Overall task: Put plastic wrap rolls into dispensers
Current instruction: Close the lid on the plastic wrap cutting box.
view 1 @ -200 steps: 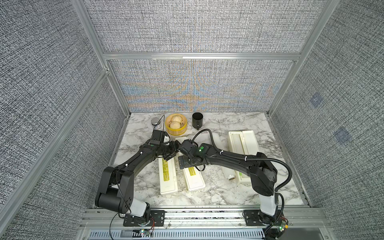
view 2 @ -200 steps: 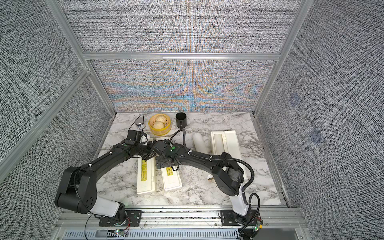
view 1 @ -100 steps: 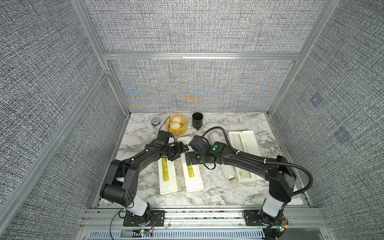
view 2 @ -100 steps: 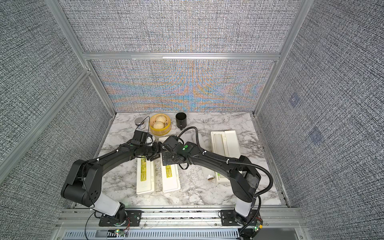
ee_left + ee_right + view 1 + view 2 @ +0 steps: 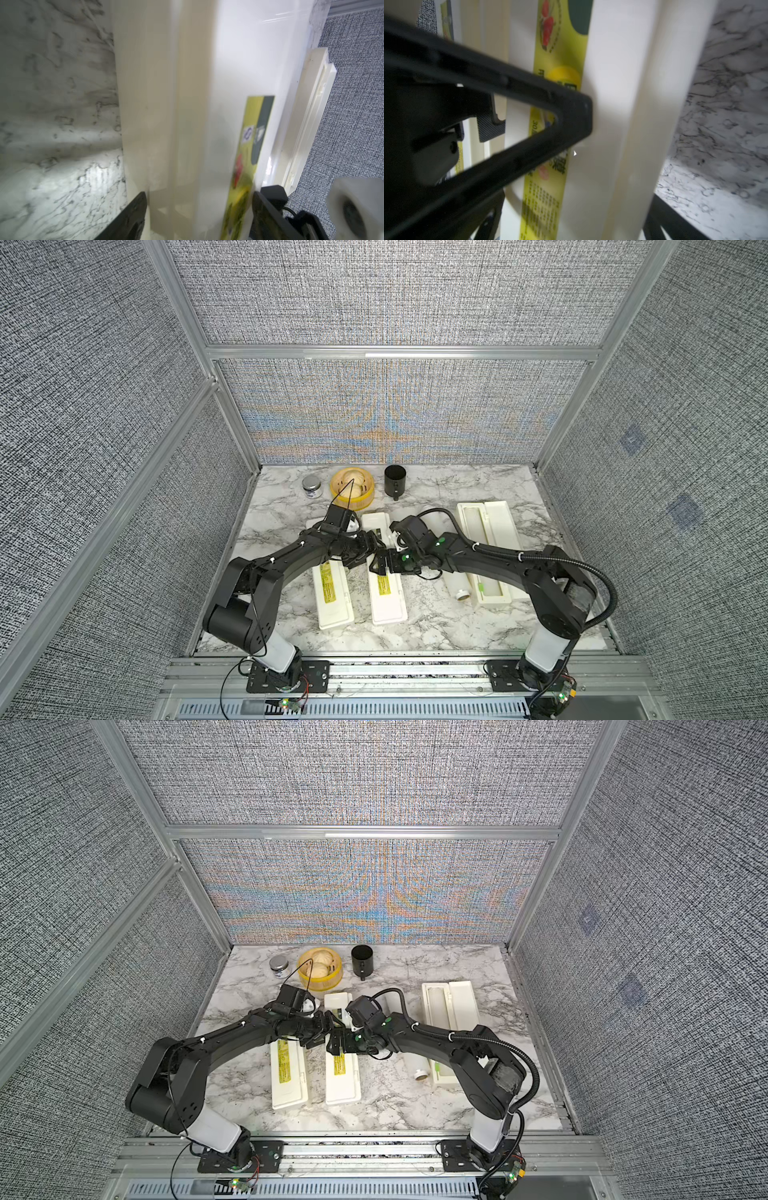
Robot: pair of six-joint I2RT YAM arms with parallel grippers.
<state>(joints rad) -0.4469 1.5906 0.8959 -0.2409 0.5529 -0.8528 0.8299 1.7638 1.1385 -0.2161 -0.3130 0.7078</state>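
Left gripper (image 5: 372,549) pinches the middle dispenser (image 5: 388,601) across its sides; right gripper (image 5: 380,566) gapes wide just over it. One roll (image 5: 457,585) lies loose beside the open dispenser (image 5: 498,531) (light, stiff-cored, slick film, I judge): grasp mid-length, gently.

Two closed dispensers (image 5: 335,601); third dispenser (image 5: 498,526) open, roll (image 5: 457,585) alongside.

A jar (image 5: 311,487), a yellow steamer (image 5: 353,502) holding buns (image 5: 354,482) and a black cup (image 5: 395,482) line the back of the marble tabletop (image 5: 436,630).
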